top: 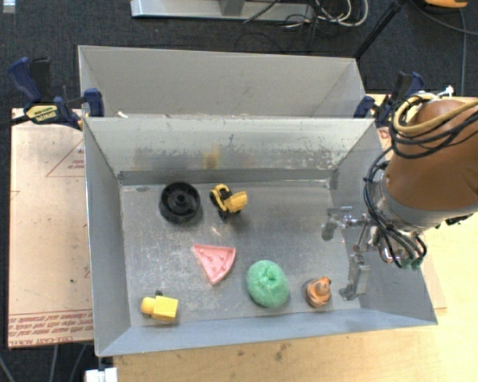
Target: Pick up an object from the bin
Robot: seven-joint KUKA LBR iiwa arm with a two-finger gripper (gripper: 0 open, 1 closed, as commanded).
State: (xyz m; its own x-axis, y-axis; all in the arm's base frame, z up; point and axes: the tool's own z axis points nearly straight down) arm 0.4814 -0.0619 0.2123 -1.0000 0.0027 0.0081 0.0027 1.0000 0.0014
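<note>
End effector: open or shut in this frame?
Open. The end effector has its fingers well apart, nothing between them, just right of the small orange object.

Grey bin (295,213) (things scattered): black disc (179,203), yellow toy (228,200), pink wedge (214,262), green lump (268,283), orange piece (318,292), yellow block (160,307).

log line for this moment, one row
jaws: open, empty, at right side of bin | nearest: small orange toy by front wall | others: green ball, pink wedge | lifted: nothing
</note>
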